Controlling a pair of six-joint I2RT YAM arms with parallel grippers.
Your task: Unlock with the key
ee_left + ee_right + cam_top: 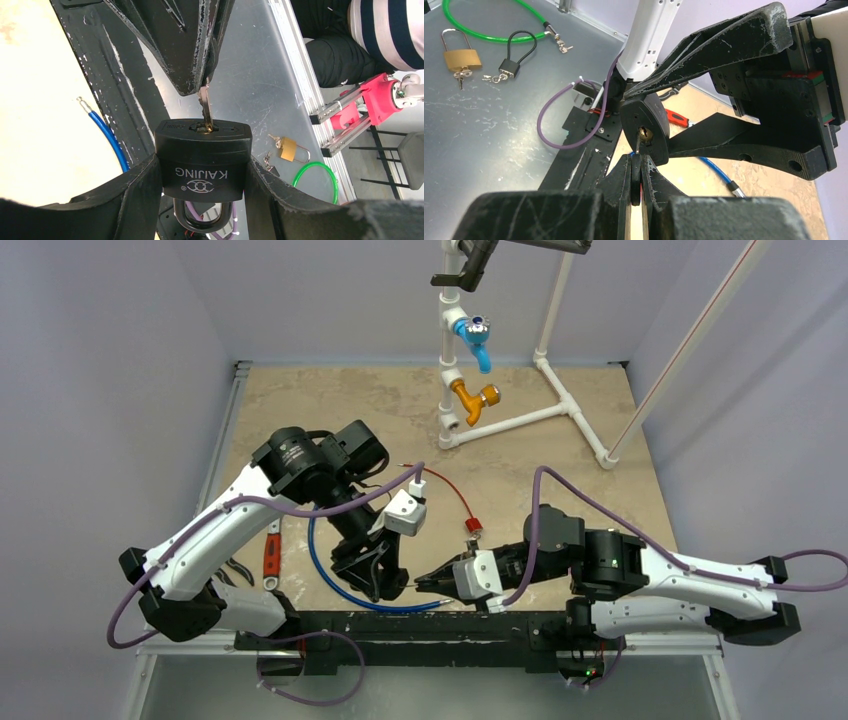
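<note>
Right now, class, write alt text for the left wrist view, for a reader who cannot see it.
A black KAIJING padlock is clamped between the left fingers, keyhole end up in the frame, with a key held by the right fingers set in it from above. Beyond, a brass padlock and a green cable loop lie on a grey metal surface.

You've got a white pipe frame (520, 421) at the back of the table (330, 400), blue tap (476, 338) above orange tap (474, 400). A blue cable (311, 550) curves near a red-handled tool (271, 552). Off the table, a brass padlock (462, 59) lies beside a green cable loop (489, 36) and a small black lock (506, 65).
</note>
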